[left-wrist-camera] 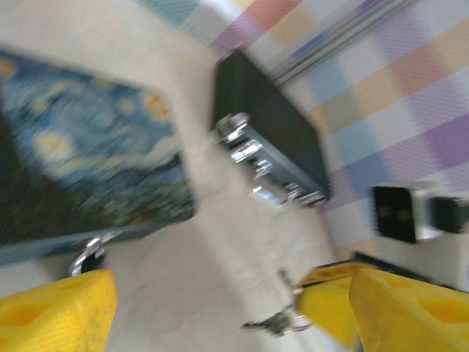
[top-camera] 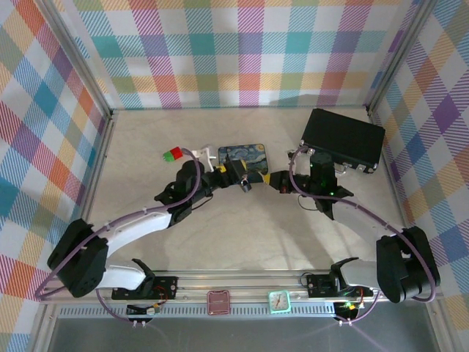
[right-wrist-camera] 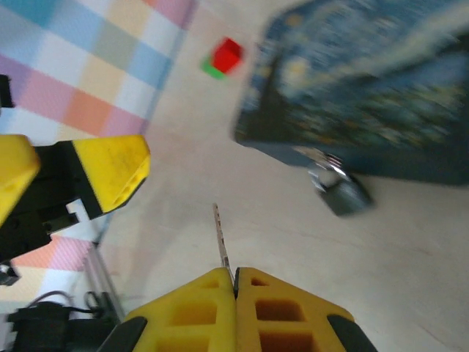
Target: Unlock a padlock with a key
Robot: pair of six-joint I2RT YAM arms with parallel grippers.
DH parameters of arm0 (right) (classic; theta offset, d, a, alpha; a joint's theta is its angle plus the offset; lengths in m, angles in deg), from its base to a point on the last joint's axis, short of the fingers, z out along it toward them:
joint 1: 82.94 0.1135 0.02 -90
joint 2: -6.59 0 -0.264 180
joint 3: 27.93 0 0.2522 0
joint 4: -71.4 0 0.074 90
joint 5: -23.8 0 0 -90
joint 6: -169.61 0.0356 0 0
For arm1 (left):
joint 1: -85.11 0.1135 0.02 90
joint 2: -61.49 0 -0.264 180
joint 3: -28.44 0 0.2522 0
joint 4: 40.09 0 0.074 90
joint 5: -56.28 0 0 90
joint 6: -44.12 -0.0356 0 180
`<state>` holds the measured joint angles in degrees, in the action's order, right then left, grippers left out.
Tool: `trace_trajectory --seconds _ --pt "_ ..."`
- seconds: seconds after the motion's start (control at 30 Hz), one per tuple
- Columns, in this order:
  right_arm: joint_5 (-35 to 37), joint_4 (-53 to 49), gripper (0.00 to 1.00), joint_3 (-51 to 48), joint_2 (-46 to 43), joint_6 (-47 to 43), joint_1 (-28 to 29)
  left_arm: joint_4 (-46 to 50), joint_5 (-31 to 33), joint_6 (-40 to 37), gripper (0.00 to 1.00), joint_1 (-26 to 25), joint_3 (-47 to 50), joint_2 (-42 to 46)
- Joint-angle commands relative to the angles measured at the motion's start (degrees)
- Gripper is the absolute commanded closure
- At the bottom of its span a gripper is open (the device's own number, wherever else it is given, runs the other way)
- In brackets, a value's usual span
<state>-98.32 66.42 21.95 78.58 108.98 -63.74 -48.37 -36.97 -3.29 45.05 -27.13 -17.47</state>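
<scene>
Along the near edge of the tabletop (top-camera: 242, 242), between the arm bases, lie a small pink square (top-camera: 218, 301) and a teal clock (top-camera: 279, 301). Farther in, the two arms reach toward each other and nearly meet at the middle.

The right jaws are pressed fully together on the key (right-wrist-camera: 220, 236). Its thin blade sticks straight out past the yellow fingertips (right-wrist-camera: 212, 290), pointing toward the left arm.

The left jaws stand wide apart and grip nothing. In the left wrist view their yellow fingers (left-wrist-camera: 58, 312) flank the key.

Just beyond, the padlock (right-wrist-camera: 341, 192) hangs from the clasp at the near edge of the blue painted tin (top-camera: 243, 155), with its shackle turned toward the tin. It is clear of the right jaws. In the left wrist view the shackle shows just beside one left finger, and the blur hides whether they touch.

The tin lies flat. To its left sits a red and green block (top-camera: 171, 155). To the right, well apart from the tin, the black briefcase (top-camera: 343, 138) lies at an angle near the back corner, its metal latches on the near side. Checked walls close off the back and sides.
</scene>
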Motion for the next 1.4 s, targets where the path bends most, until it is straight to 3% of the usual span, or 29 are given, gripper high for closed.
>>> trace_trajectory --seconds 0.0,0.2,0.6,1.13,1.37 --pt "8.2 -12.5 1.00 1.4 -1.0 -6.0 -0.5 8.2 5.0 -0.5 0.19 -1.8 -0.8 -5.0" --pt "12.1 -14.6 1.00 0.6 -2.5 -7.4 -0.5 9.6 15.1 -2.8 0.25 -6.8 -7.1 -16.4" --pt "12.1 -13.5 1.00 -0.5 -6.9 -7.7 -0.7 0.4 24.0 -1.2 0.36 -7.4 -14.0 -32.0" --pt "10.7 -12.8 1.00 -0.5 -4.8 -7.2 -2.7 -5.3 21.9 3.0 0.72 -7.1 -15.2 -38.9" --pt "9.0 -12.2 1.00 -1.4 -2.7 -7.6 -4.0 -8.5 15.0 3.5 0.91 -5.1 -12.8 -35.5"
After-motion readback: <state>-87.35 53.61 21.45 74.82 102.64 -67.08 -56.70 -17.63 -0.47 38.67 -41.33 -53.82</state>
